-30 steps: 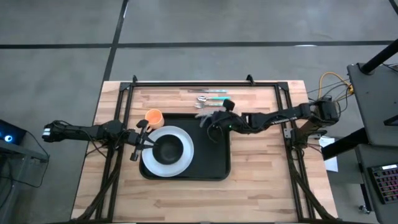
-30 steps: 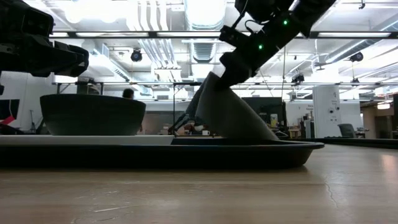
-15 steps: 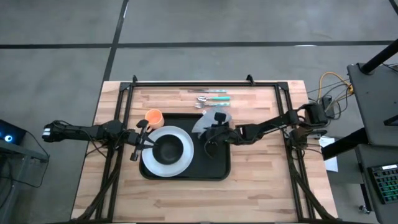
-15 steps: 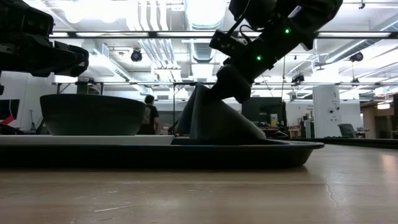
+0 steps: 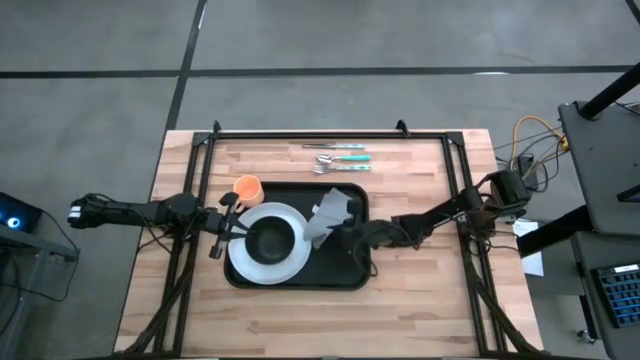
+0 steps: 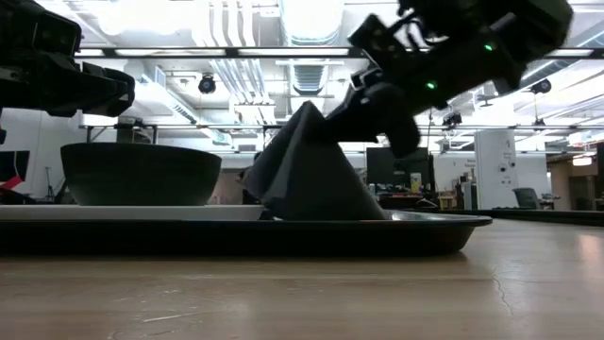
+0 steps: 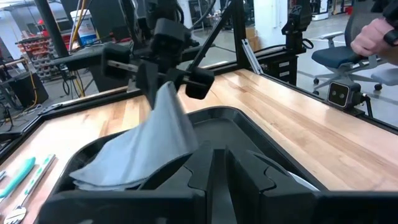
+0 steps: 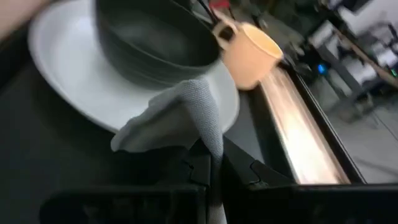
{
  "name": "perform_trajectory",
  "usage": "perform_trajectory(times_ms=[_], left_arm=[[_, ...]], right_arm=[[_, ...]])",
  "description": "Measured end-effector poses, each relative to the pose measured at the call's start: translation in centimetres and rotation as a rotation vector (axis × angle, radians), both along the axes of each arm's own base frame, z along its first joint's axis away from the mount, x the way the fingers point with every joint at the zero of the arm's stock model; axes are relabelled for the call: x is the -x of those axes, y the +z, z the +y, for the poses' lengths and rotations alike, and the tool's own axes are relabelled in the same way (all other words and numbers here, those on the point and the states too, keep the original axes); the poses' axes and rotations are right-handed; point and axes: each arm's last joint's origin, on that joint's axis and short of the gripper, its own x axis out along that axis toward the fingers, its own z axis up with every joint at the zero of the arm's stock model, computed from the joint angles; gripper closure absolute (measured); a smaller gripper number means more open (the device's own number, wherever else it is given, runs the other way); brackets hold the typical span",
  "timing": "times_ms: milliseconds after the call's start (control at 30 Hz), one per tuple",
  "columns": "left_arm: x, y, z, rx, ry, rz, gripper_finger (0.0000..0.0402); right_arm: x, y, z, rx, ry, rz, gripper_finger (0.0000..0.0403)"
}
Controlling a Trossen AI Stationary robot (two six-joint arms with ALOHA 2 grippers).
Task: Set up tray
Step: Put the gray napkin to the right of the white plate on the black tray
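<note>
The black tray (image 5: 340, 270) lies mid-table and carries a white plate (image 5: 250, 265) with a dark bowl (image 5: 270, 238) on it. A grey cloth (image 5: 330, 212) stands in a peak on the tray's right part, beside the plate, with its lower folds (image 6: 311, 194) on the tray floor. My right gripper (image 5: 345, 232) is shut on the cloth's top. My left gripper (image 5: 222, 225) hovers shut above the plate's left rim, touching nothing. My right gripper pinches the top of the cloth's peak (image 8: 208, 134) between its two fingers. It comes from the table's right, slanting a little downward. The cloth fans out below the fingers, slack, with its bottom edge on the tray; one layer or several, I cannot tell.
An orange cup (image 5: 247, 187) stands in the tray's far left corner. Cutlery with teal handles (image 5: 340, 155) lies beyond the tray's far edge. Black frame rails (image 5: 330, 133) border the table. A person's hand (image 7: 373, 34) shows beyond the table's near side.
My right gripper has moved toward the table's near edge and sunk, tipping to a flatter angle. It stays shut on the cloth, which has been drawn from the tray's far edge onto the tray floor beside the plate.
</note>
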Motion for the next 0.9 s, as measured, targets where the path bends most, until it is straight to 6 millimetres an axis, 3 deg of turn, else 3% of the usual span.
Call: perform_trajectory(times_ms=[267,633,900], left_arm=[[0.0,0.0,0.0,0.0,0.0,0.0,0.0379],[0.0,0.0,0.0,0.0,0.0,0.0,0.0379],[0.0,0.0,0.0,0.0,0.0,0.0,0.0379]], right_arm=[[1.9,-1.8,0.3,-0.087,0.06,-0.003,0.0395],[2.4,-1.9,2.6,-0.181,0.156,0.005,0.0395],[3.1,-3.0,2.8,-0.276,0.116,0.108,0.0395]])
